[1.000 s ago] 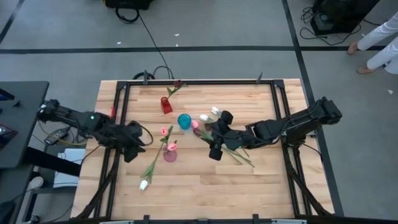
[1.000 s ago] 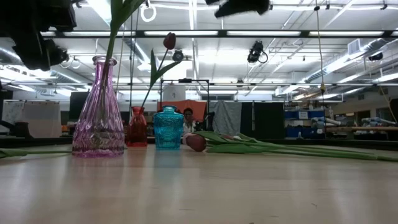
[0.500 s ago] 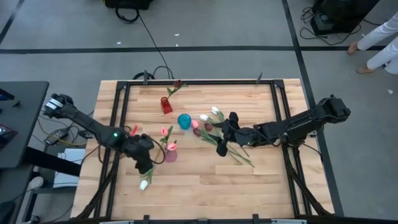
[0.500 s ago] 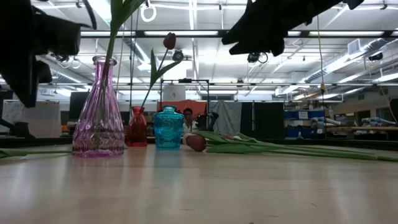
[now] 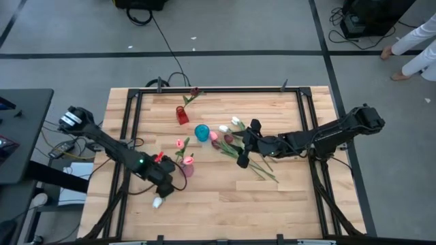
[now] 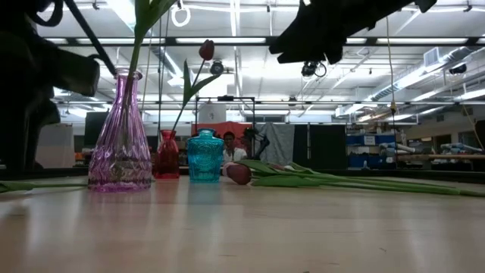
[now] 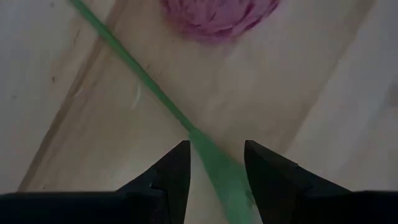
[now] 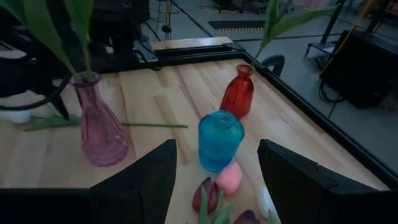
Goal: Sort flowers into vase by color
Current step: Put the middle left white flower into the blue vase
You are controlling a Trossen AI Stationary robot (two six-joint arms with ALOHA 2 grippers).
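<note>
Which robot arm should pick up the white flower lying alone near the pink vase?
Probably the left. Its hand is open right over that white flower's green stem, beside the pink vase. The right hand hovers open over the flower pile instead.

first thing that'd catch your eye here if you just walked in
Probably the three coloured vases mid-table: a pink vase already holding pink tulips, a blue vase standing empty, and a red vase near the back edge with one dark red tulip. Next, the loose pile of tulips under the open right gripper, and the left gripper, open astride a green stem beside the pink vase.
</note>
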